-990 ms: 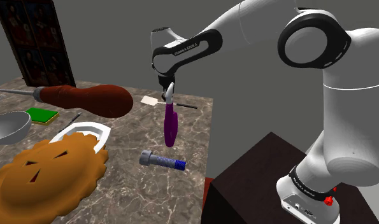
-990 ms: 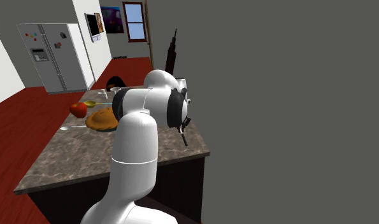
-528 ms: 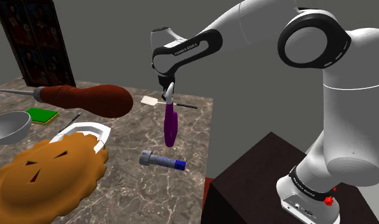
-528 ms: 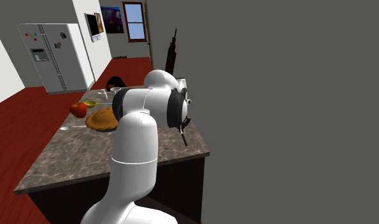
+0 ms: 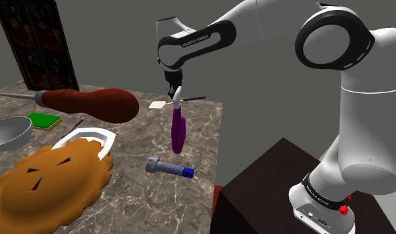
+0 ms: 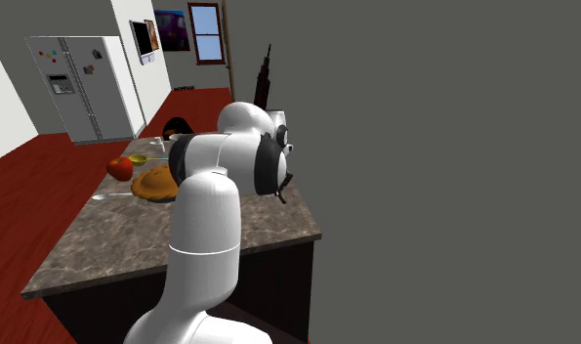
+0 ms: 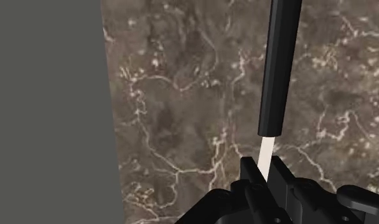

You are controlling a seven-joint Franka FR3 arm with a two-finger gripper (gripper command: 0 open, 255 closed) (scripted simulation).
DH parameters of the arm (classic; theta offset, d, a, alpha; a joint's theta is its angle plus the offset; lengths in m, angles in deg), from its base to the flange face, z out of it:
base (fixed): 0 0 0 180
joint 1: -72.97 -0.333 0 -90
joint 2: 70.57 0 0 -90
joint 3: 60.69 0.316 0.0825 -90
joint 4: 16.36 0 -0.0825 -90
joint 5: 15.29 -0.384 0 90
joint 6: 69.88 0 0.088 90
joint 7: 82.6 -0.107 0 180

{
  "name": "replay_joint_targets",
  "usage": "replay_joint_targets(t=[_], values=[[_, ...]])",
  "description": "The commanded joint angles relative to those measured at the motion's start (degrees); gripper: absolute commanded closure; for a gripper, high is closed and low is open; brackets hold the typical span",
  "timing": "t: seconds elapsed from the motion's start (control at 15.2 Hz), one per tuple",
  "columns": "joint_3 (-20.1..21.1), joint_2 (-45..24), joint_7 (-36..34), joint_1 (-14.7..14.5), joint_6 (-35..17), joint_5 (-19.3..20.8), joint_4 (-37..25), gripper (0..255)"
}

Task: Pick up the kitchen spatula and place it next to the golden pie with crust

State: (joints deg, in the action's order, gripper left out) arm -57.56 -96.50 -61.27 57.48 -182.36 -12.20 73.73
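One slim spatula [image 7: 280,70] (black handle, pale neck) clamped in claw [image 7: 263,167], seemingly above marble [image 7: 181,127].

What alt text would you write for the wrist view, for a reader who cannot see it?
The black gripper clasps the spatula by its pale strip, its black handle pointing away over the brown marbled countertop.

Grey wall [image 6: 425,147], red floor [image 6: 34,186], likely window [image 6: 207,32]

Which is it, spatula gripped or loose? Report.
Gripped. In the wrist view the end effector clasps the spatula by its pale shaft, closed against it on both sides.
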Motion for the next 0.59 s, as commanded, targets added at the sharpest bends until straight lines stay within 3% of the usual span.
replay_joint_targets(t=[0.0, 0.53], values=[[0.0, 0.7, 0.0, 0.0, 1.3, -0.1, -0.6, 255], [0.1, 2.1, 0.2, 0.0, 6.8, -0.2, -4.7, 255]])
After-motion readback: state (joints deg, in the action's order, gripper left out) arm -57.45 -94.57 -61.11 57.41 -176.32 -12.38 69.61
